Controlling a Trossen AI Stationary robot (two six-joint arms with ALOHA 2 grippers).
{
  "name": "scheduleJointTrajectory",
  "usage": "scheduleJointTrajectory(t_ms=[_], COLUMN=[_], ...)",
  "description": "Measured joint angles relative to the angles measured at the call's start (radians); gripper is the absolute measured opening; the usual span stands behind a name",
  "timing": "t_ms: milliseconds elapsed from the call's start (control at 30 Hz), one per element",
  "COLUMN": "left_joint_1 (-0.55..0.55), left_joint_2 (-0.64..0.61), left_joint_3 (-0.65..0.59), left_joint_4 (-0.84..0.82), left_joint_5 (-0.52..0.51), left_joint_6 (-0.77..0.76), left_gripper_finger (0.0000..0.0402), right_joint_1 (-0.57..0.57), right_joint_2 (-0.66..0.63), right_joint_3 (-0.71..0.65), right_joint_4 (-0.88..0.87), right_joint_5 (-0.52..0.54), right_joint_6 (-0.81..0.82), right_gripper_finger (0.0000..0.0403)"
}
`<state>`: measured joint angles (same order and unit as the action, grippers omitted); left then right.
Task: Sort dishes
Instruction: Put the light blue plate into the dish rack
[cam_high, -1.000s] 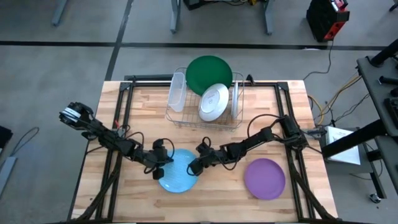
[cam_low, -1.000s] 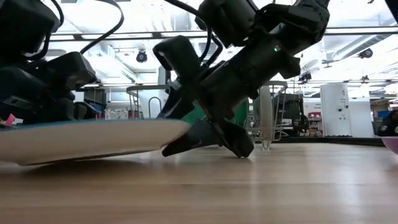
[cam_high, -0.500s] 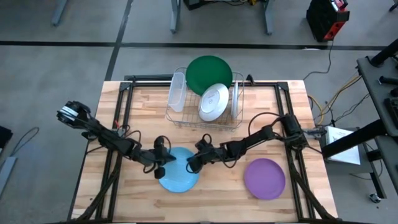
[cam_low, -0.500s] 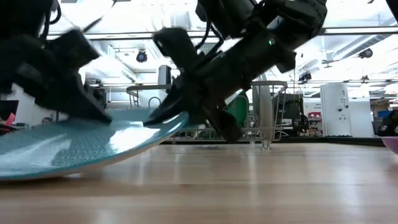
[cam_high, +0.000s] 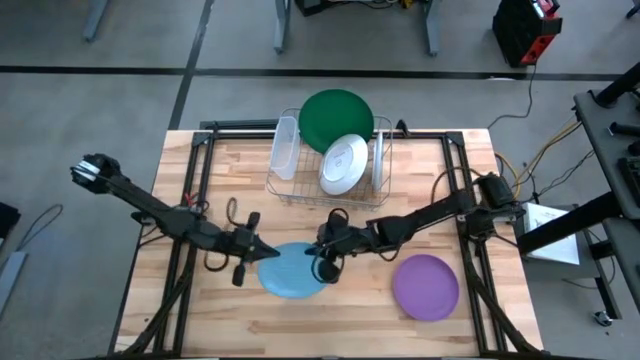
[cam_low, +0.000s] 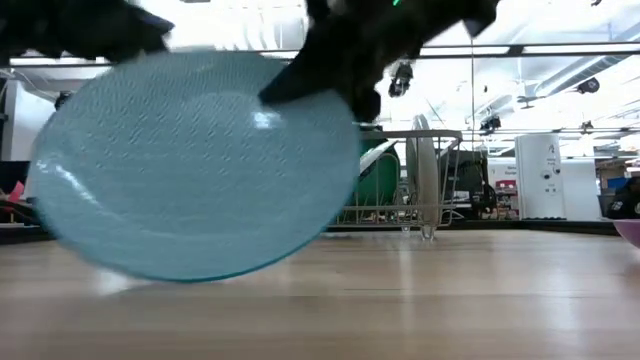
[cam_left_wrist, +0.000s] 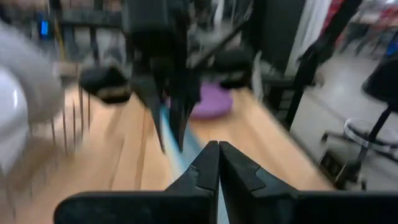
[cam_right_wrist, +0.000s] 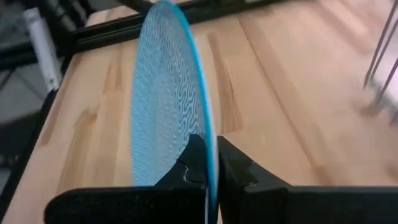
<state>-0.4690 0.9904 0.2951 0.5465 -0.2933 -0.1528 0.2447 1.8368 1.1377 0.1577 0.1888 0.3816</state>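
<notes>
On the wooden table (cam_high: 200, 180), behind the arms, the wire rack (cam_high: 330, 170) holds the big green plate (cam_high: 336, 115) and a pale plate (cam_high: 343, 163), the purple plate (cam_high: 426, 286) lies flat near the front right, and the blue patterned plate (cam_high: 292, 270) stands tipped on edge at front centre. The right gripper (cam_high: 325, 262) is clamped thin on its rim, while the left gripper (cam_high: 248, 250) sits pinched closed just beside the opposite edge, holding nothing visible. With so slim a rim grip, the plate looks liable to swivel or slip and slap down.
</notes>
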Motion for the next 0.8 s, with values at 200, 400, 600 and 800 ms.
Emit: scheduleJointTrajectory(t_ms=[200, 400, 600, 800], left_joint_1=[-0.001, 0.002, 0.009, 0.099], left_joint_2=[-0.116, -0.170, -0.190, -0.190], left_joint_3=[0.001, 0.001, 0.001, 0.018], left_joint_4=[0.053, 0.054, 0.101, 0.155], left_joint_5=[0.046, -0.006, -0.261, -0.375], left_joint_6=[0.147, 0.313, 0.518, 0.640], left_gripper_finger=[0.0000, 0.0000, 0.0000, 0.0000], right_joint_1=[-0.002, -0.012, -0.031, -0.062], right_joint_2=[-0.198, -0.405, -0.563, -0.631], right_joint_3=[-0.003, -0.001, 0.002, -0.001], right_joint_4=[-0.124, -0.192, -0.263, -0.303], right_joint_5=[-0.033, 0.037, 0.107, 0.242], right_joint_6=[-0.191, -0.518, -1.158, -1.497], right_gripper_finger=[0.0001, 0.0001, 0.0001, 0.0001])
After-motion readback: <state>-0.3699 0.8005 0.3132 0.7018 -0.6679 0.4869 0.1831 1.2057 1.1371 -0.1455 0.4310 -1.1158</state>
